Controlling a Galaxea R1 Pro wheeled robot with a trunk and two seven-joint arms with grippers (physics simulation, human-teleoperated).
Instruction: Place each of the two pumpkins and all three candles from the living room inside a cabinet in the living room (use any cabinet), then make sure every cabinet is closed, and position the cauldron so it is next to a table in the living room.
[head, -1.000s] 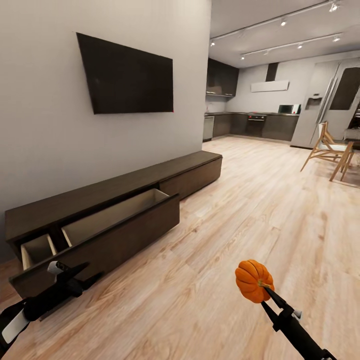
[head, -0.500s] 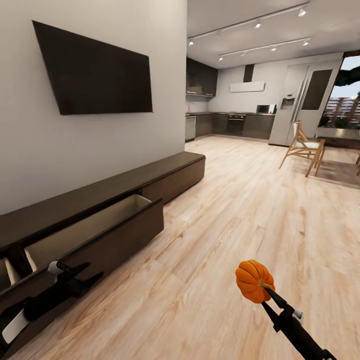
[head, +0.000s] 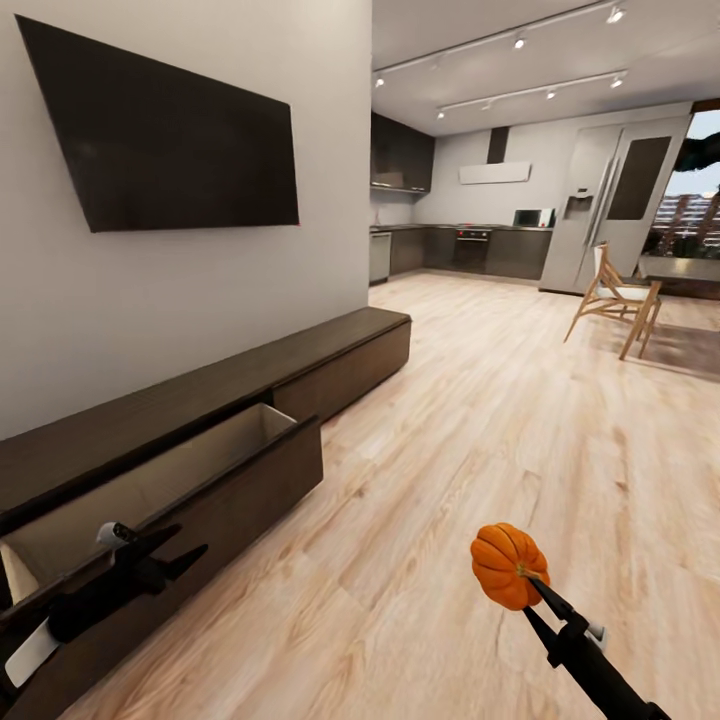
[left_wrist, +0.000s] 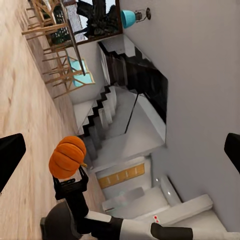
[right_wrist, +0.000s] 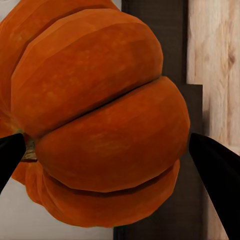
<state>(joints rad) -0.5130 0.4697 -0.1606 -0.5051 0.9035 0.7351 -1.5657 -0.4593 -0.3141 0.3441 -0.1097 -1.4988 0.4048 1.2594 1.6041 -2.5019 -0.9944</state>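
My right gripper (head: 527, 578) is shut on a bright-orange ribbed pumpkin (head: 507, 563), held above the wood floor at the lower right of the head view. The pumpkin (right_wrist: 100, 120) sits between both fingers in the right wrist view, and the left wrist view catches the pumpkin (left_wrist: 67, 156) from the side. The long dark-brown cabinet (head: 300, 352) runs along the left wall. Its near drawer (head: 232, 497) is pulled out, showing a pale inside. My left gripper (head: 186, 542) hovers open over that drawer's front edge, with nothing between its fingers.
A dark TV (head: 170, 130) hangs on the wall above the cabinet. Open wood floor (head: 480, 420) stretches ahead to a dark kitchen (head: 470, 250). A wooden chair (head: 615, 298) and a tall fridge (head: 610, 210) stand at the far right.
The camera has turned and moved closer, so the cabinet and TV have slid left and grown in the picture. Both arms keep their places in the view, with the pumpkin still held.
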